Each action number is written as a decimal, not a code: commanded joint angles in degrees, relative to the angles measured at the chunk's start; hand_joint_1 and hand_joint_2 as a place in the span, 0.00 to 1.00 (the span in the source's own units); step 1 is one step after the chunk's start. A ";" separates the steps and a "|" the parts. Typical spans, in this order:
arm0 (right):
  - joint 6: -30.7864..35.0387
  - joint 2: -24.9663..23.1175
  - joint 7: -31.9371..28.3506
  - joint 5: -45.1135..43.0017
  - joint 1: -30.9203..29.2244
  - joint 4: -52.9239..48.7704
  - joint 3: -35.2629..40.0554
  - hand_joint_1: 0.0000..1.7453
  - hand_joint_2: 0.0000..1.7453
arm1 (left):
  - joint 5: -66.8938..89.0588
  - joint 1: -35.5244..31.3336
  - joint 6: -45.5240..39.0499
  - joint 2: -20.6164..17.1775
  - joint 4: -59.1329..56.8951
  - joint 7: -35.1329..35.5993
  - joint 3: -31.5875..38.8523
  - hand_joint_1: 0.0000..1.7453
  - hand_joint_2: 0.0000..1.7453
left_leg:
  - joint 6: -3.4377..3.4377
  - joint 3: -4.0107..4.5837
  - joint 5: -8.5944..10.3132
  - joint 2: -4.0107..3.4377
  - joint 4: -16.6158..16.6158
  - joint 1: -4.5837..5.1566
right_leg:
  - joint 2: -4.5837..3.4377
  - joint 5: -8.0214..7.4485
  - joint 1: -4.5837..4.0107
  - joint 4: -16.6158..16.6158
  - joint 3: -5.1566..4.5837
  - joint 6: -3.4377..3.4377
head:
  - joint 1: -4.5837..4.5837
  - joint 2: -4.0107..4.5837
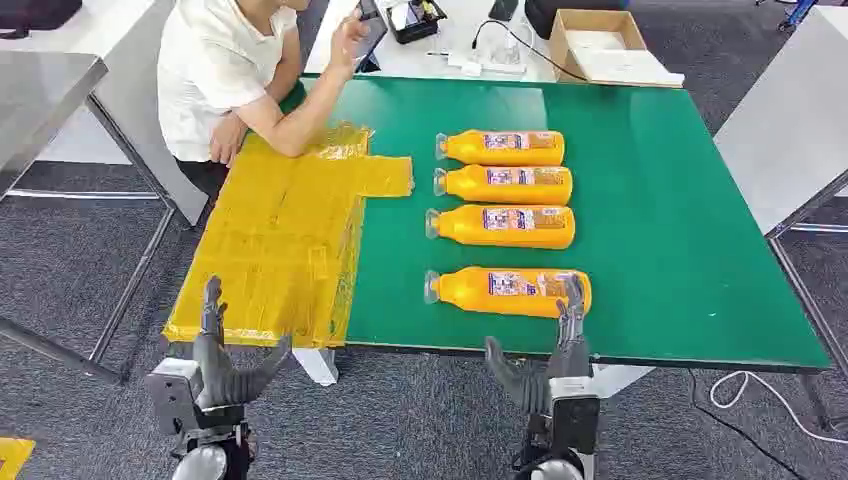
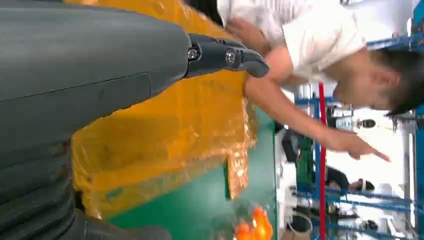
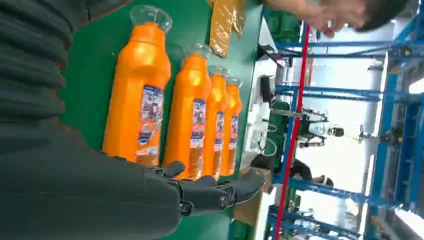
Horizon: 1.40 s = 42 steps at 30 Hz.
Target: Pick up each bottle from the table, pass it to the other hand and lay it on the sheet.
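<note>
Four orange bottles lie on their sides in a row on the green table (image 1: pixel 660 250), caps toward the yellow sheet (image 1: pixel 280 240), none yet lifted. The nearest bottle (image 1: pixel 510 290) lies just beyond the right hand (image 1: pixel 555 360), whose raised fingertips (image 1: pixel 573 300) overlap its base end in the head view; whether they touch it cannot be told. That hand is spread and holds nothing, thumb well apart from the fingers. The left hand (image 1: pixel 225 365) is likewise spread and empty, poised at the near edge of the sheet.

The step in hand looks like the first pick. To do it well, the right hand should reach past the base and close around the bottle's body, near the label (image 1: pixel 510 284), thumb on one side and fingers on the other, since a round bottle would likely roll if nudged from one side. A person's forearm (image 1: pixel 290 115) rests on the far end of the sheet, beyond the left hand, so the near part is the safer place to lay the bottle.
</note>
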State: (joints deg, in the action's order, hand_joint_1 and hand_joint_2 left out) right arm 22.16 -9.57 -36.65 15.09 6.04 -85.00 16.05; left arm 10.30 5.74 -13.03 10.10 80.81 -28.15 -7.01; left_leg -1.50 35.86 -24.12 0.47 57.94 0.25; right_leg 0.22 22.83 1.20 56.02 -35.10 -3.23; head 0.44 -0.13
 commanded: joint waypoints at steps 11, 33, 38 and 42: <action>-3.80 3.52 -0.58 -3.77 2.30 0.52 -7.09 0.00 1.00 | -2.35 -11.45 -4.24 0.59 -13.13 2.49 -13.97 0.00 1.00 | 0.13 -0.45 -0.18 -0.03 -0.05 -0.05 | 0.07 0.13 -0.09 -0.05 0.53 0.16 | 0.00 0.00; -0.67 10.36 6.37 11.65 -4.66 8.63 -1.55 0.00 1.00 | -4.98 -13.51 -4.11 0.94 -16.96 1.39 -18.35 0.00 1.00 | 0.07 -0.35 -0.10 -0.20 -0.08 -0.05 | -0.10 0.00 -0.08 -0.12 0.40 0.10 | 0.00 0.00; 4.64 16.18 11.66 29.16 -15.56 19.88 1.45 0.00 1.00 | -5.88 -15.45 -3.21 2.21 -19.20 1.01 -21.86 0.00 1.00 | 0.04 -0.38 -0.07 -0.33 -0.06 -0.03 | -0.23 -0.09 -0.06 -0.16 0.45 0.08 | 0.02 0.00; 5.78 19.90 16.71 42.47 -25.43 29.17 8.18 0.00 1.00 | -6.32 -17.59 -1.77 2.82 -20.56 1.51 -23.19 0.00 1.00 | -0.01 -0.34 -0.02 -0.43 -0.04 0.02 | -0.32 -0.19 -0.02 -0.15 0.39 0.02 | 0.00 0.00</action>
State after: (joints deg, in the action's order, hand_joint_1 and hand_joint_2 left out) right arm 25.33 0.45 -26.61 39.74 -0.47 -77.97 13.20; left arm 4.83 -6.06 -16.59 12.65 67.61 -27.10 -24.94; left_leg -1.60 35.86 -24.05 0.35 57.96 0.33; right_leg 0.19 22.71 1.27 56.04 -34.99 -3.32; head 0.44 -0.13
